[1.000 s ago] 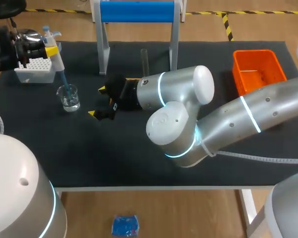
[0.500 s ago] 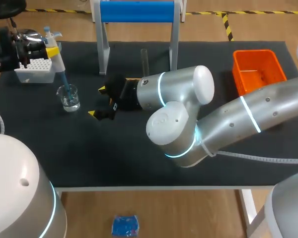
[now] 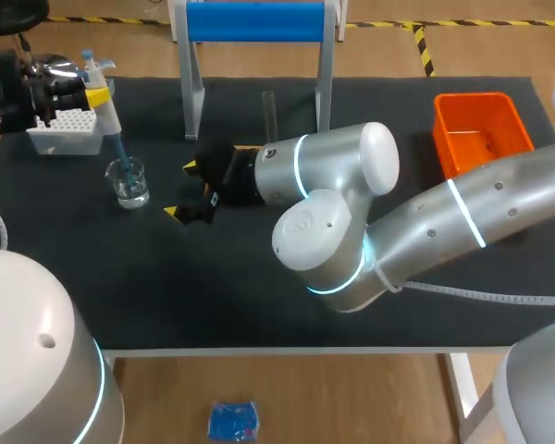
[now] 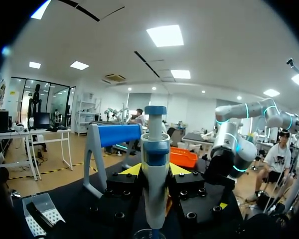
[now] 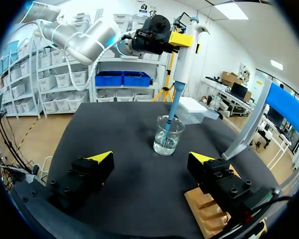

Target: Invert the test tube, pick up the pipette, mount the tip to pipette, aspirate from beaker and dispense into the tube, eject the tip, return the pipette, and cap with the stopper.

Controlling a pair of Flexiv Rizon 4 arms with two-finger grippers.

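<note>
Gripping the white pipette [image 4: 155, 189], left fingers [image 3: 96, 95] hold its tip [image 5: 172, 112] in the glass beaker [image 3: 129, 182]; right fingers [image 5: 100, 157] gape.

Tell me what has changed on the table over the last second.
Nothing visibly changed. The left end effector stays shut on the pipette, whose tip still sits in the beaker. The right end effector stays open near the table's middle, and the test tube stands where it was.
</note>
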